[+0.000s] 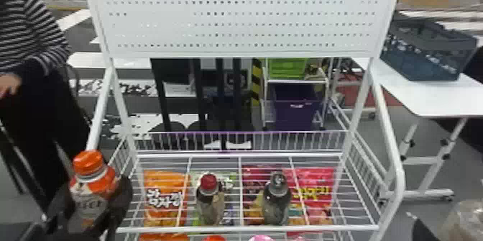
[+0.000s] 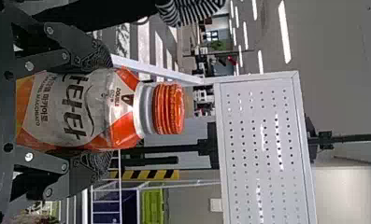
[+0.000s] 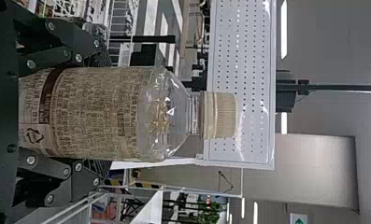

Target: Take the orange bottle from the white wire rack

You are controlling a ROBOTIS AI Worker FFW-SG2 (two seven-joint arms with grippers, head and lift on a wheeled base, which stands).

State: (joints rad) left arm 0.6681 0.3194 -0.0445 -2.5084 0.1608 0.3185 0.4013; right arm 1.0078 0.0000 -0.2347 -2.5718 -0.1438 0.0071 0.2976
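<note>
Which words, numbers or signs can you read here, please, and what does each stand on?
"DOUBLE": orange bottle.
"CARAMEL MACCHIATO": same bottle.
"타타": same bottle, large, beside a partly hidden character.
Recycling symbol: beige-capped bottle; its dense print is too small to read.
Arrow: green-and-white sign.
Too blurred or small to read: lettering on the orange bag, the red bag and the purple bin.

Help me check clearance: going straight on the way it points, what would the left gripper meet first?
Beyond the orange bottle in the left gripper, probably the white rack's slanting left post; depth is unclear, so it might pass beside it.
</note>
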